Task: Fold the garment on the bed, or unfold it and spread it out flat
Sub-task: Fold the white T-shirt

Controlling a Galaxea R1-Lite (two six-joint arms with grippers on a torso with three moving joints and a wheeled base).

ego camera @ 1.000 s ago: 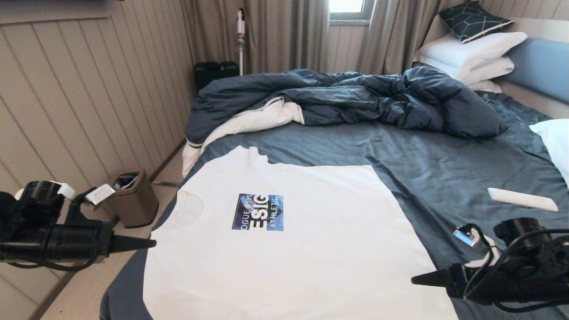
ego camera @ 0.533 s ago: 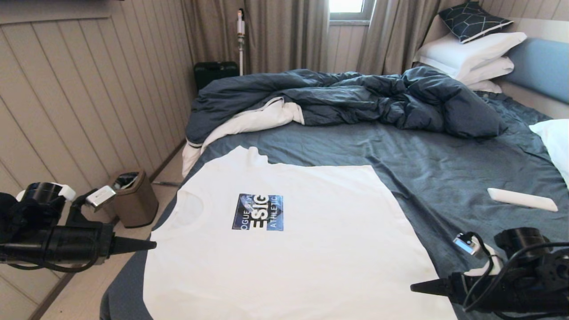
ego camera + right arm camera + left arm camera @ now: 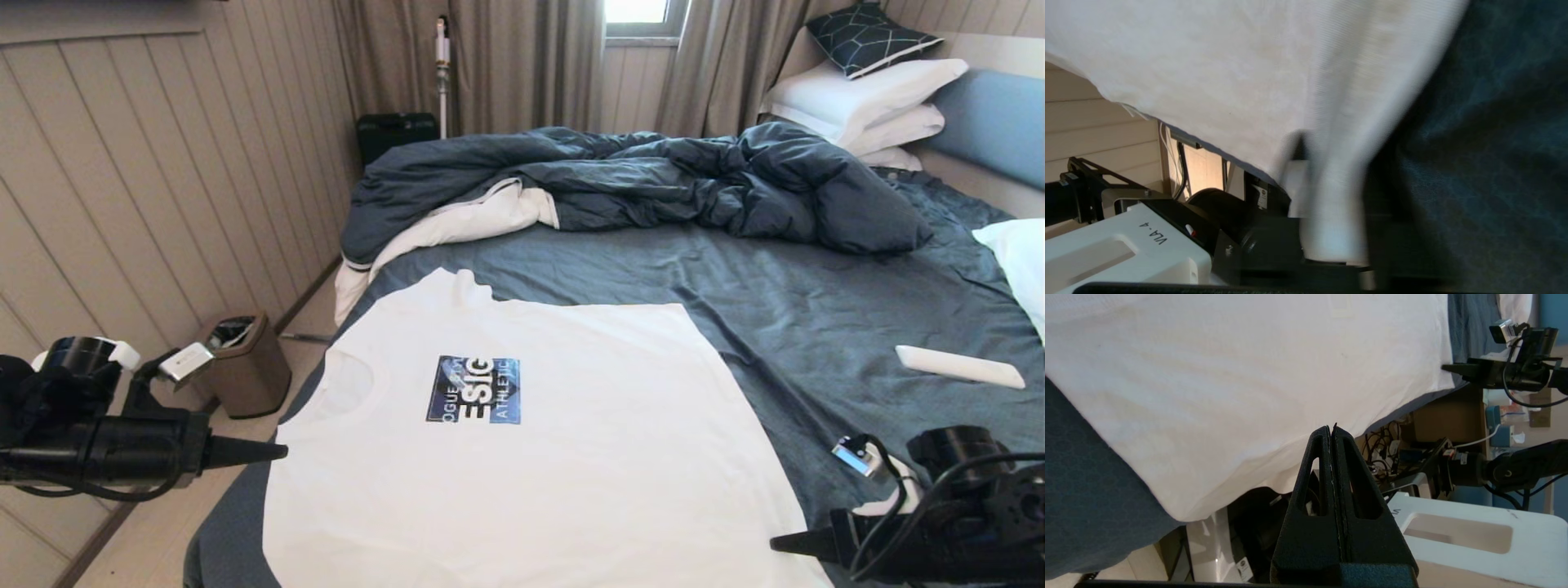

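A white cotton T-shirt is lying flat on the blue-grey bed. The left gripper, clenched empty, is hovering by its edge; the right gripper is grasping the hem.

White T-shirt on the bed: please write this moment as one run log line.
white T-shirt flat on bed | right tool at its hem corner, cloth between fingers | left tool shut at shoulder edge
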